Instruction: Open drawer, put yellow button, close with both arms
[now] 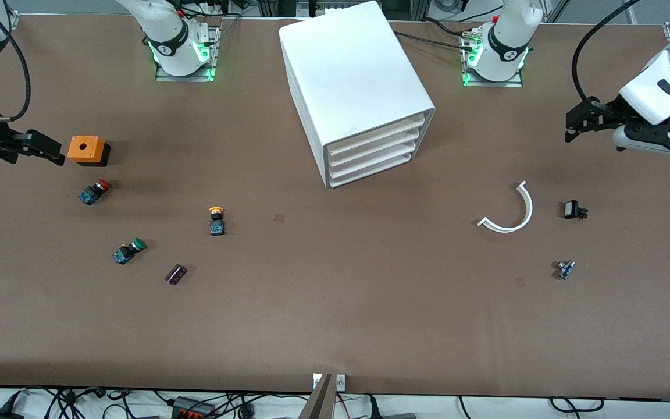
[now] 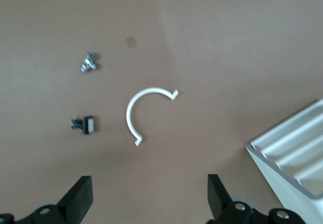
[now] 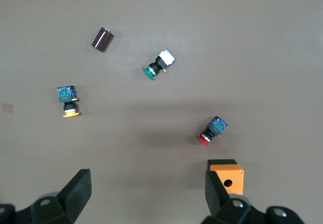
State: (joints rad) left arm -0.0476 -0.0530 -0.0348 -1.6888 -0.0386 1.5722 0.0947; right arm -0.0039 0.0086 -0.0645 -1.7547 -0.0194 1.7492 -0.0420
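Lying on the counter (image 1: 335, 326) toward the right arm's end, the yellow button (image 1: 216, 220) sits nearer the front camera than the cabinet (image 1: 353, 87), whose drawer (image 1: 373, 135) is pushed in. The right claw (image 1: 50, 150) hangs beside an orange box (image 1: 86, 149), wide open and empty. The left claw (image 1: 574, 123) hovers above a white curved strip (image 1: 512, 210), also spread and empty.

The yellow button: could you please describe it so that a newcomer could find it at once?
Start at the white cabinet in the middle of the table and look nearer the front camera, toward the right arm's end. The yellow button lies there, closest to the cabinet of three switches; its cap is yellow-orange, while the red-capped switch and green-capped switch lie farther along.
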